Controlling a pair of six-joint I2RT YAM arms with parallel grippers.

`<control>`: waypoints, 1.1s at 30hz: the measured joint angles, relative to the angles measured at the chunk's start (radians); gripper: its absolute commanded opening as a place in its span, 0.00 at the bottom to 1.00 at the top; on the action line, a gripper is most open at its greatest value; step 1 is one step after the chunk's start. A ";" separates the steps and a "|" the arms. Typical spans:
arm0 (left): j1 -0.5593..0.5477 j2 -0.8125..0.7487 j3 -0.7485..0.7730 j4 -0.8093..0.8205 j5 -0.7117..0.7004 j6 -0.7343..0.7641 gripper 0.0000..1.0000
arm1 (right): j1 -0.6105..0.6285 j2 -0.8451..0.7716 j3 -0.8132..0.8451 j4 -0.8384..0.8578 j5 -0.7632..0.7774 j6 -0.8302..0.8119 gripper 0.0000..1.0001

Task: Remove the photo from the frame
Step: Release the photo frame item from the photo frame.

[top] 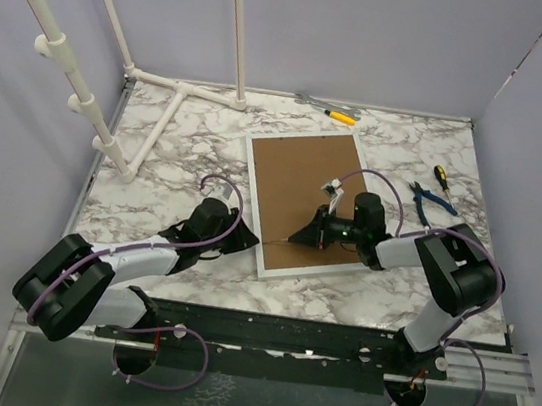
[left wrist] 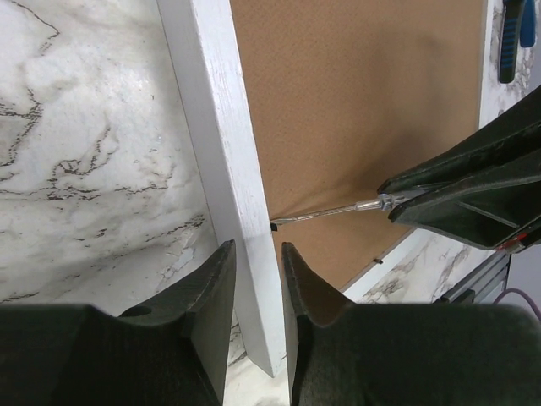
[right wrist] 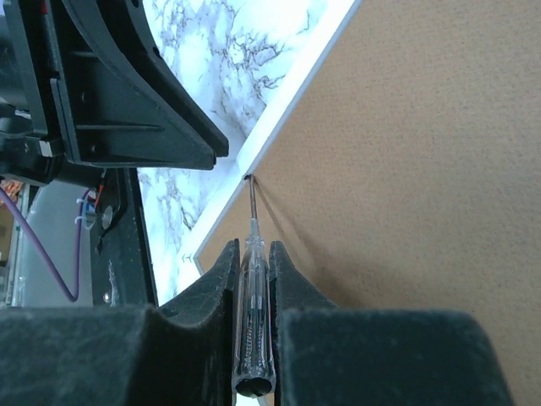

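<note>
A white surface (top: 177,150) veined in grey marble is enclosed on three sides by plain lavender walls (top: 375,36). A white pipe stand (top: 178,109) is set at the back left corner, with three of its pipes rising out of the top view.

One frame (top: 298,192) is laid face down near the middle of the surface, its brown back turned up and its white rim showing all round. The photo cannot be seen from any view.

Two arms are seen, each with one hand. The left hand (left wrist: 258,254) is placed over the frame's near left corner, its fingers standing narrowly apart on either side of the white rim and close against it; whether the rim is actually pinched cannot be told. The right hand (right wrist: 251,254) is closed on one clear-handled screwdriver (right wrist: 252,338), the tip of which is set at a small dark clip where the brown back meets the left rim.

Four loose tools are counted. A yellow-handled screwdriver (top: 341,117) and a grey metal tool (top: 311,100) are laid side by side at the back edge. Blue-handled pliers (top: 431,198) and a small black-and-yellow tool (top: 440,176) are laid just right of the frame. With the held screwdriver, five tools are counted in all.
</note>
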 measured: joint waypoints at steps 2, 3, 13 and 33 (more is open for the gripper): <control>0.001 0.013 0.000 0.005 0.006 -0.001 0.28 | -0.001 0.003 0.004 -0.008 -0.002 0.000 0.01; 0.002 0.019 -0.001 0.007 0.009 -0.001 0.28 | -0.002 0.004 0.008 -0.010 -0.003 -0.001 0.01; 0.006 0.040 -0.002 0.037 0.026 -0.002 0.27 | -0.041 0.025 0.013 -0.015 -0.048 -0.001 0.01; 0.009 0.084 -0.002 0.059 0.047 -0.001 0.20 | -0.043 0.067 0.042 -0.015 -0.112 0.006 0.01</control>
